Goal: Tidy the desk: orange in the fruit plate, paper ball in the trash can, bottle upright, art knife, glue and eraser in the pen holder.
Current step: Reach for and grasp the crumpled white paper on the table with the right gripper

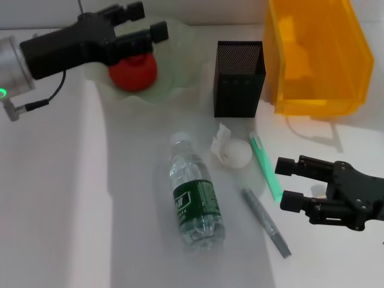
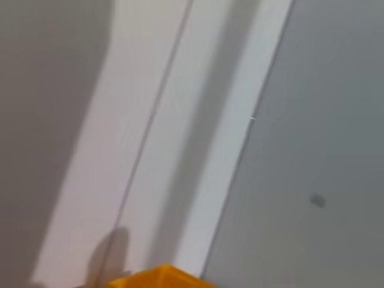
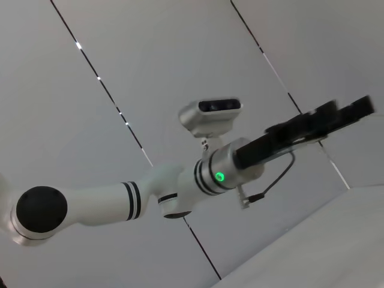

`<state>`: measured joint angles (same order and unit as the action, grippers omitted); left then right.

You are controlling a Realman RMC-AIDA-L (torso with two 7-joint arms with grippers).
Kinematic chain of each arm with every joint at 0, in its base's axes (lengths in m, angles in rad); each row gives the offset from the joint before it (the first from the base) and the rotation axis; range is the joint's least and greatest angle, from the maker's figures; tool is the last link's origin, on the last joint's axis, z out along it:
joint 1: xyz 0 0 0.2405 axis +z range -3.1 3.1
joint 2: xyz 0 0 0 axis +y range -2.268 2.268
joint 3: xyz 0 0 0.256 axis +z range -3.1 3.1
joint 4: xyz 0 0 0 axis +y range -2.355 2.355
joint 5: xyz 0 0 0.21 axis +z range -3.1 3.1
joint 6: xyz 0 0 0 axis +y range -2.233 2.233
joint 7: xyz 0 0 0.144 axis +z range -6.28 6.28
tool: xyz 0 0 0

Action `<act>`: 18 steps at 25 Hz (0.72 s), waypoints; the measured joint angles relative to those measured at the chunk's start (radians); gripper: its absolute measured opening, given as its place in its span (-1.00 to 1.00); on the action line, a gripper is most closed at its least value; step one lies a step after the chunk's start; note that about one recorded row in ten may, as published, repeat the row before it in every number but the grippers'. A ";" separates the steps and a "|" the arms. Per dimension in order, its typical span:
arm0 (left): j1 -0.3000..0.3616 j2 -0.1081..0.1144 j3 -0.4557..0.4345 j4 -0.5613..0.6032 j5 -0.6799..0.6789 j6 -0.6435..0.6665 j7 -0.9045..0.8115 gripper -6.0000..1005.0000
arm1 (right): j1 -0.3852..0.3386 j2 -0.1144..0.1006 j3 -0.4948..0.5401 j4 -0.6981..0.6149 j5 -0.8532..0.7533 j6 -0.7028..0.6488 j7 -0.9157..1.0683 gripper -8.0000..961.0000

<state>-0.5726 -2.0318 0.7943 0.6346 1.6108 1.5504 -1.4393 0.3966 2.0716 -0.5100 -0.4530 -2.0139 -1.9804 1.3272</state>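
The orange [image 1: 133, 72] lies in the pale green fruit plate [image 1: 177, 90] at the back left. My left gripper [image 1: 149, 19] hovers over it, open and empty. The bottle [image 1: 195, 195] lies on its side mid-table, cap pointing away from me. Right of the cap sits the paper ball [image 1: 231, 151]. A slim green art knife [image 1: 266, 167] and a grey glue stick [image 1: 267, 222] lie right of that. My right gripper [image 1: 288, 183] is open just right of the knife, high over the table. I cannot make out the eraser.
The black mesh pen holder [image 1: 239, 78] stands behind the paper ball. The yellow-orange trash can [image 1: 318, 54] is at the back right, and its rim [image 2: 156, 277] shows in the left wrist view. The right wrist view shows only the left arm [image 3: 180, 192] against the wall.
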 joint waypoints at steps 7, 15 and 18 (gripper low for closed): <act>0.083 0.039 0.010 0.020 0.081 0.252 0.040 0.68 | -0.001 -0.030 0.060 -0.154 0.002 -0.083 0.152 0.62; 0.121 0.046 0.011 0.026 0.219 0.323 0.046 0.68 | 0.026 -0.011 -0.046 -0.791 -0.004 -0.139 0.640 0.61; 0.123 0.045 0.010 0.021 0.233 0.320 0.047 0.68 | 0.038 -0.010 -0.109 -0.944 -0.033 -0.137 0.756 0.61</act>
<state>-0.4499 -1.9863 0.8046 0.6552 1.8436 1.8709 -1.3925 0.4342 2.0611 -0.6189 -1.3972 -2.0468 -2.1174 2.0833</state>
